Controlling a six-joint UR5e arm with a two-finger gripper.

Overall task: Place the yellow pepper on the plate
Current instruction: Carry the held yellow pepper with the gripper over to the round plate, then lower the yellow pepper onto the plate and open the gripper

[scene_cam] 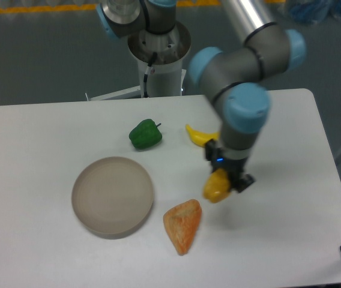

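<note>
Gripper (223,185): clamped on the yellow pepper (217,187), held above the white table (290,156).
Plate (113,195): left of the pepper, well apart.
Orange wedge (183,225): between plate and pepper.
Banana (198,135): partly hidden behind the arm.
Green pepper (144,134): above the plate in view.

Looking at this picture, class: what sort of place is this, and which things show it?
Probably a robotics lab: a robot arm's gripper holds a toy yellow pepper over a white table with a plate, and yellow floor marking runs behind.
</note>
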